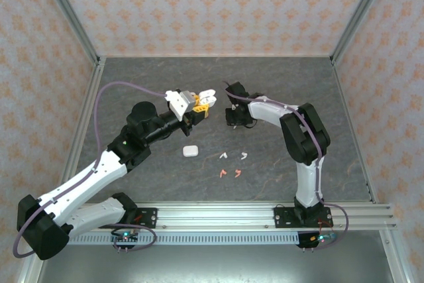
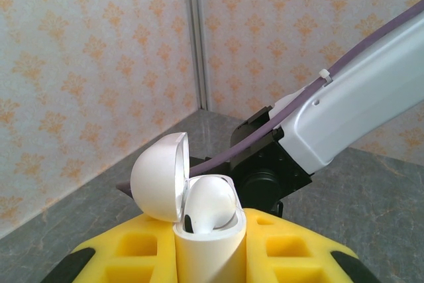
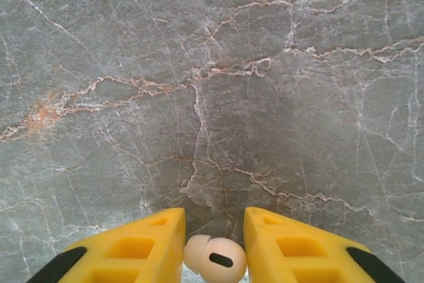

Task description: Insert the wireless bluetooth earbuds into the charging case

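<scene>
Left gripper [image 1: 201, 103] is up off the table [image 1: 285, 91], mid-scene, fingers clamped on the lower body of a white case [image 2: 209, 246]. The case sits upright between the yellow pads. Its lid [image 2: 158, 178] is swung open to the left. One white bud [image 2: 212, 200] is already in the case, its rounded head sticking out above the rim; can't tell whether it's fully seated. Right gripper [image 3: 214, 226] points down at the marble top, fingers pinching a second white bud [image 3: 215, 260], which touches both pads. That bud's head is to the left, with a dark oval slot facing the camera, and it's down at the surface. From above, the right gripper is just beside the left one, to its right. From the left wrist, the right arm [image 2: 351, 104] runs in from the upper right, close behind the open case. Loose on the table, well out in front of the arm bases: a closed second case [image 1: 190, 151], two white buds [image 1: 224, 156] to its right lying apart from each other, and two coral buds [image 1: 223, 173] just below those, close together. None of these touch a gripper.
</scene>
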Controlling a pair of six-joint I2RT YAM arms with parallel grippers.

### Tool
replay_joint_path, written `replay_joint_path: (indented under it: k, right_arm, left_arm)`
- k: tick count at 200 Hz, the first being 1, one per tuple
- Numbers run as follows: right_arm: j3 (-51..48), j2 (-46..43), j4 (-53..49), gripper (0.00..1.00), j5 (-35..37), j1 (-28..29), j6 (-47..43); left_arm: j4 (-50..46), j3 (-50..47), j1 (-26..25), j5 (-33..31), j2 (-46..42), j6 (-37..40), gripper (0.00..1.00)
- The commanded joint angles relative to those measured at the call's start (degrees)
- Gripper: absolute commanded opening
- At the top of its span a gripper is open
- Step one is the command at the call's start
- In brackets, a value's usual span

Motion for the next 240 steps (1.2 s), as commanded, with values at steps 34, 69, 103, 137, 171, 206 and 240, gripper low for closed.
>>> replay_joint_path:
  k: [34, 69, 103, 137, 171, 206, 240]
  right_arm:
    - [-2.4, -2.4, -2.7, 0.3, 0.9, 0.6, 1.0]
    - [-2.6, -2.7, -2.9, 0.32, 1.1, 0.6, 0.9]
    - [-2.8, -2.8, -2.8, 0.32, 1.2, 0.6, 0.7]
    - [-2.4, -2.0, -2.6, 0.3, 1.1, 0.6, 0.4]
    - [-2.1, -1.8, -2.3, 0.25, 0.9, 0.6, 0.1]
    - [-2.9, -3.8, -1.0, 0.23, 0.8, 0.5, -0.3]
    - [-4.7, -8.2, 1.2, 0.23, 1.8, 0.6, -0.7]
  left_arm:
    - [0.0, 0.0, -0.6, -1.1, -0.6, 0.8, 0.0]
    - [0.1, 0.0, -0.6, -1.1, -0.5, 0.8, 0.0]
    - [0.1, 0.0, -0.6, -1.1, -0.4, 0.7, 0.0]
    - [0.1, 0.1, -0.6, -1.0, -0.2, 0.7, 0.0]
    - [-0.2, 0.2, -0.6, -1.1, -0.4, 0.7, 0.0]
    - [-0.2, 0.2, -0.6, -1.1, -0.4, 0.6, 0.0]
    - [0.2, 0.3, -0.6, -1.0, -0.1, 0.3, 0.0]
